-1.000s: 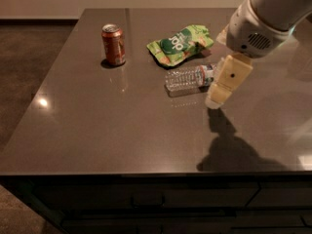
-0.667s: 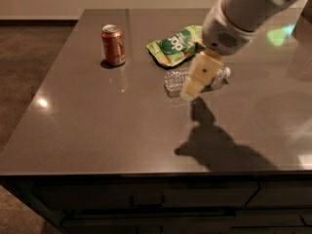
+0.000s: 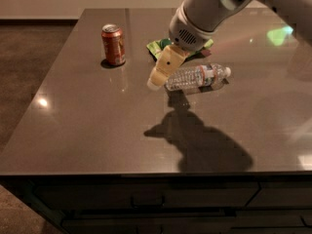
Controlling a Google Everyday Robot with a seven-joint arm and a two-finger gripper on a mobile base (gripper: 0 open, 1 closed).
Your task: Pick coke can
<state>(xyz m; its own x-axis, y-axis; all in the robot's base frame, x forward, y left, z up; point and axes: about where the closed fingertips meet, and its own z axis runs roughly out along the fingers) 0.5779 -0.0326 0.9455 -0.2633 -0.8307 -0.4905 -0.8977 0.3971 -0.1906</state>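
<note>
The coke can [image 3: 113,44] is a small red-orange can with a silver top. It stands upright near the far left of the dark table [image 3: 87,130]. My gripper [image 3: 155,83] hangs above the table's middle, to the right of the can and a little nearer to me, well apart from it. Its cream-coloured finger points down and to the left. Nothing shows in it.
A clear plastic water bottle [image 3: 197,76] lies on its side just right of the gripper. A green snack bag [image 3: 157,47] lies behind it, mostly hidden by my arm. The arm's shadow [image 3: 195,140] falls on the table's near middle.
My arm and gripper have moved left across the table, from right of the bottle to left of it, closer to the can. The can and bottle have not moved.
</note>
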